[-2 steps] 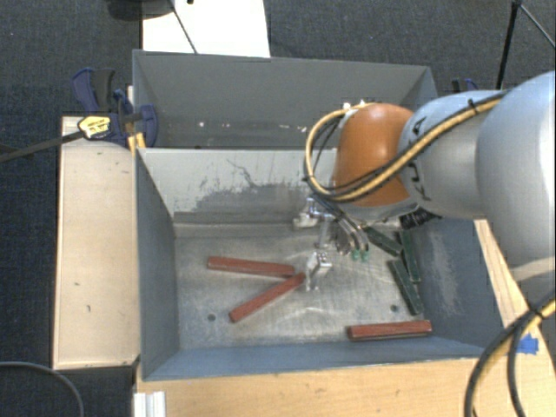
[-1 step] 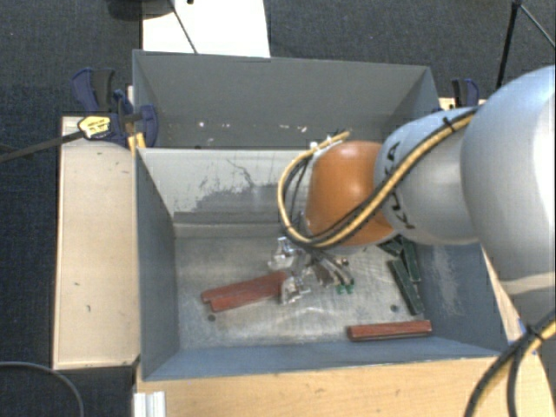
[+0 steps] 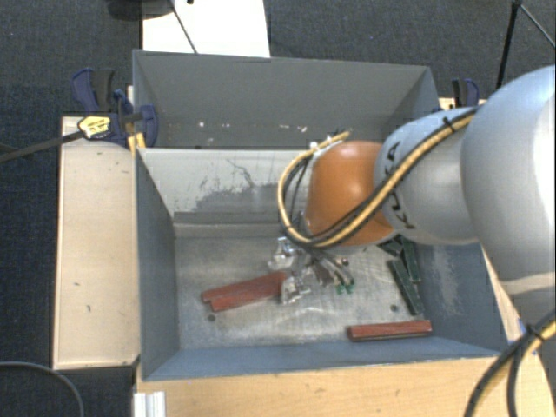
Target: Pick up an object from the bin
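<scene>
1. Left of centre on the bin point(image 3: 158, 259) floor: a reddish-brown flat block point(image 3: 240, 294), slightly tilted.
2. Centre: gripper point(image 3: 295, 278) low at that block's right end, apparently touching it; open or closed, impossible to tell.
3. Right: a dark green board point(image 3: 407, 278); near the front wall, a reddish-brown bar point(image 3: 389, 329).

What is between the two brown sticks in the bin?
Only bare bin floor, seen in the camera view. The left stick and the right stick lie apart.
</scene>
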Motion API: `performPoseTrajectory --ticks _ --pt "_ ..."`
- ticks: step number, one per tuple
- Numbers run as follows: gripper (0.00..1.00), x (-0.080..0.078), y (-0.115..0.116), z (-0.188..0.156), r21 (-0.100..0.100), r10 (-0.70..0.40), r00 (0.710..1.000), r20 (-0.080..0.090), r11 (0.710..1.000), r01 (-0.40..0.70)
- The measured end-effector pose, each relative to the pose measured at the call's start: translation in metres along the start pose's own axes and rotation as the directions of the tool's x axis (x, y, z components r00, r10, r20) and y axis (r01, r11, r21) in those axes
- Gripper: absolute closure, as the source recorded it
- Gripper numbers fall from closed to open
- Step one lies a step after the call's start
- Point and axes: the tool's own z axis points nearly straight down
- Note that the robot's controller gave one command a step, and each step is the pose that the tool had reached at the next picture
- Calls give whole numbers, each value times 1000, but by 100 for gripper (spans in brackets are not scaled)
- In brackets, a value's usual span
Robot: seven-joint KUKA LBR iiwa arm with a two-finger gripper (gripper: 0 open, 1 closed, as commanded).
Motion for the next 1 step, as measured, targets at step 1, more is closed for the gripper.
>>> performPoseTrajectory --ticks 1 --pt "100 13 -15 -163 -5 -254 967 -18 967 253"
